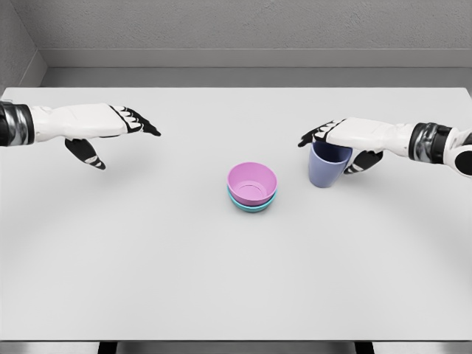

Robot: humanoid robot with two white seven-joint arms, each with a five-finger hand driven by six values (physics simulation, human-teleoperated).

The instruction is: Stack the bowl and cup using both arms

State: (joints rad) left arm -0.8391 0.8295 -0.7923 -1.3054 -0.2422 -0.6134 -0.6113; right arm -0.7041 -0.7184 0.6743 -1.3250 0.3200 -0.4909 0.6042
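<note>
At the centre of a white table (236,295), a pink bowl (251,182) sits nested inside a teal bowl (252,206), only the teal rim showing beneath it. To the right of centre, the robot's right hand (341,141) reaches in from the right edge and closes over the rim of a blue-grey cup (327,167), fingers draped across the top and thumb at the side nearest the wrist; the cup stands upright, its base apparently touching the tabletop. In the left half of the frame, the left hand (110,127) hovers well apart from the bowls, fingers extended and thumb hanging down, holding nothing. The cup looks rigid, light and smooth-walled, so a grip across the rim seems likeliest to keep it from slipping on the way to the bowls.
</note>
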